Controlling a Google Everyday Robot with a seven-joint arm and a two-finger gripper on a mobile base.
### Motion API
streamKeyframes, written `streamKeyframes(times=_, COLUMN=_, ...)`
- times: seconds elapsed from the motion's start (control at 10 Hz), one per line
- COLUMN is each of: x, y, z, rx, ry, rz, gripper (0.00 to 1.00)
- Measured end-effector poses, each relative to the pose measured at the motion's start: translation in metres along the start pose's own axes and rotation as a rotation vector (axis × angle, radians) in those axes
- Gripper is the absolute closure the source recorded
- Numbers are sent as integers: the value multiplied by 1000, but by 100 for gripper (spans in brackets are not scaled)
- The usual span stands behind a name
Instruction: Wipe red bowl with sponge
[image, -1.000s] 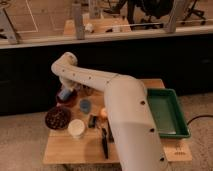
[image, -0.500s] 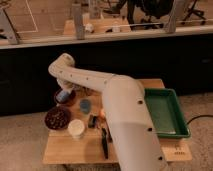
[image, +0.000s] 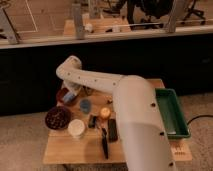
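The red bowl (image: 62, 94) sits at the table's back left corner, partly hidden by my arm. My gripper (image: 70, 95) reaches down into it from the bent arm above. It is shut on the sponge (image: 69, 98), a small light blue block pressed against the inside of the bowl. The rest of the bowl's inside is hidden behind the gripper.
On the wooden table (image: 65, 150) a small blue cup (image: 85, 105) stands right of the red bowl. In front are a dark maroon bowl (image: 57, 117) and a white cup (image: 76, 128). An orange item (image: 104, 113) and black tools (image: 112, 129) lie mid-table. A green tray (image: 172, 114) is at the right.
The arm's bend swung slightly left and then back right. The gripper stayed in the red bowl with the sponge, shifting a little.
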Motion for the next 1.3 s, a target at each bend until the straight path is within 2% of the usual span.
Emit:
streamKeyframes(times=0.3, x=17, y=-6, z=-4, rx=-2, ry=39, rz=16, gripper=100)
streamKeyframes(times=0.6, x=23, y=-22, z=-2, rx=1, ry=55, rz=12, gripper=100)
streamKeyframes(times=1.0, x=20, y=-38, z=5, rx=11, ry=39, rz=-8, gripper=100)
streamKeyframes(times=1.3, x=3, y=-30, z=3, rx=10, ry=0, rz=-36, gripper=100)
